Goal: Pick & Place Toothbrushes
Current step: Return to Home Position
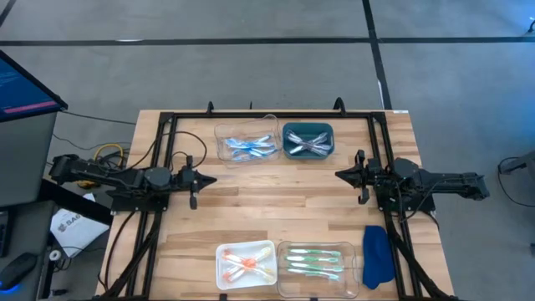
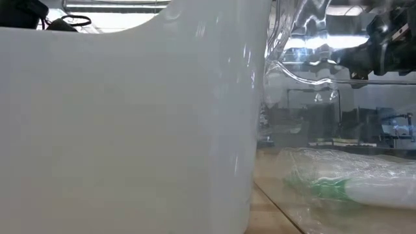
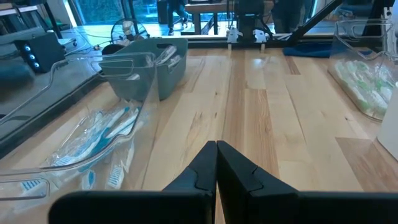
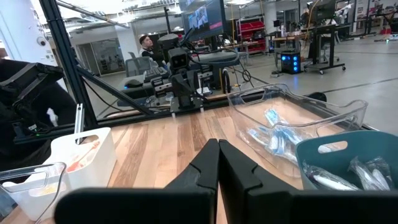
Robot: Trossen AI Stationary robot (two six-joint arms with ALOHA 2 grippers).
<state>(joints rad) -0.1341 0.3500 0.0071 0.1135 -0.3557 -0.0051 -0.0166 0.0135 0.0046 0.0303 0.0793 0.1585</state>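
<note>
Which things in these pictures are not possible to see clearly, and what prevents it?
- Low view: the white bin, close to the camera, hides most of the table.
- Low view: the green toothbrushes are blurred behind the clear bin.
- High view: the pale toothbrushes in the teal bin are too small to count.

A blue cloth (image 1: 376,255) lies on the wooden table (image 1: 276,201).

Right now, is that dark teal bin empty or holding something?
Not empty: the teal bin has whitish toothbrushes lying crossed inside it.
</note>
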